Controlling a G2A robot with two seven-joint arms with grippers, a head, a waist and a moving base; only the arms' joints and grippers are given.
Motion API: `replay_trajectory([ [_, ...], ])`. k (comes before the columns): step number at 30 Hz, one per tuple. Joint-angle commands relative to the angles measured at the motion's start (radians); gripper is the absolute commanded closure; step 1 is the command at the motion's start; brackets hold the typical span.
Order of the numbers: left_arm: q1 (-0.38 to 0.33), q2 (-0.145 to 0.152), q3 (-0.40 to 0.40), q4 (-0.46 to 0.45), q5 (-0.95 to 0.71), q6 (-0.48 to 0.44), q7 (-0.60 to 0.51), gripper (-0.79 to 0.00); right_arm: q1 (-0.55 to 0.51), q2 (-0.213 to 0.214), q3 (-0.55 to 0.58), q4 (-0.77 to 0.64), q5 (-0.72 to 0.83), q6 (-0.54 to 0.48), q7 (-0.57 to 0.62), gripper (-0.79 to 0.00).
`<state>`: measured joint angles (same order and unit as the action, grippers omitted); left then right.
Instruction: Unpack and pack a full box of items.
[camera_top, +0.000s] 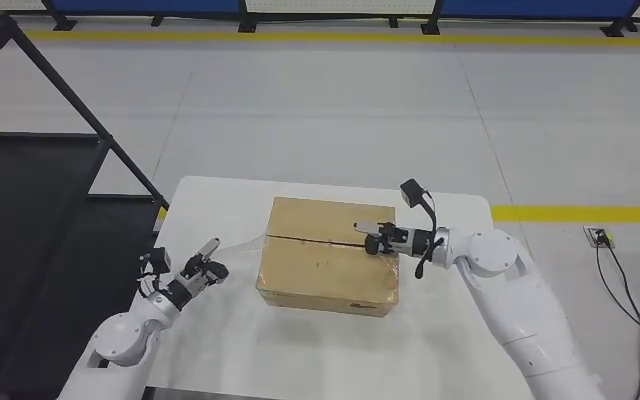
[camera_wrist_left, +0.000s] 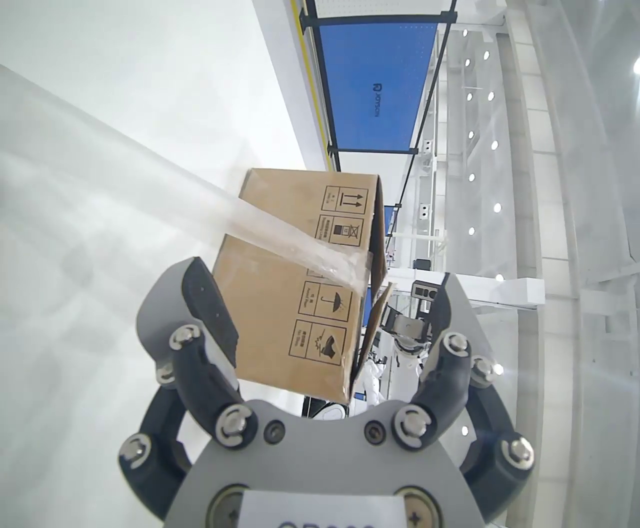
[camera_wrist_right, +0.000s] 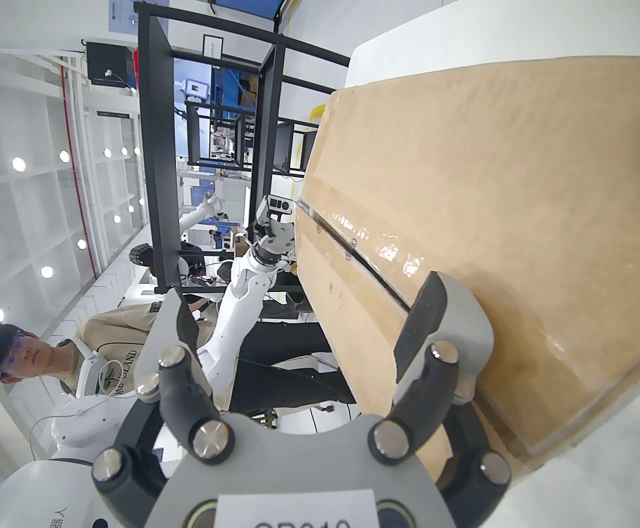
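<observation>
A closed brown cardboard box (camera_top: 325, 265) lies mid-table, with clear tape along its top seam (camera_wrist_right: 350, 255). A loose strip of clear tape (camera_wrist_left: 280, 235) runs from the box's left end (camera_wrist_left: 295, 310) out toward my left gripper (camera_top: 208, 258). That gripper (camera_wrist_left: 322, 280) is open, a short way off the box end, with nothing between its fingers; I cannot tell whether the strip touches it. My right gripper (camera_top: 375, 240) is over the box top at the seam. It (camera_wrist_right: 305, 320) is open, one finger (camera_wrist_right: 435, 320) resting on the cardboard (camera_wrist_right: 475, 175) beside the seam.
The white table (camera_top: 210, 200) has bare room on both sides of the box and in front of it. A black metal frame (camera_top: 60, 200) stands off the table's left edge. A cable (camera_top: 425, 205) loops above the right wrist.
</observation>
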<state>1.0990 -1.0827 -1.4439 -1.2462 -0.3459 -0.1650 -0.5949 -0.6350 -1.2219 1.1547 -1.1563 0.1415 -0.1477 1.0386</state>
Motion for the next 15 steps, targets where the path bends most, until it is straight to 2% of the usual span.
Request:
replay_trajectory([
  [1,-0.026,-0.008,0.032,0.029,-0.001,0.012,0.024,-0.785,0.003,0.0,-0.003,0.002,0.002,-0.001,0.001,-0.785],
  [6,-0.074,-0.028,0.093,0.078,-0.012,0.029,0.082,-0.785,0.014,-0.001,-0.012,0.008,0.006,-0.003,0.004,-0.785],
  [15,-0.157,-0.058,0.129,0.167,-0.076,0.012,0.191,-0.785,0.029,-0.001,-0.027,0.02,0.01,-0.008,0.01,-0.785],
])
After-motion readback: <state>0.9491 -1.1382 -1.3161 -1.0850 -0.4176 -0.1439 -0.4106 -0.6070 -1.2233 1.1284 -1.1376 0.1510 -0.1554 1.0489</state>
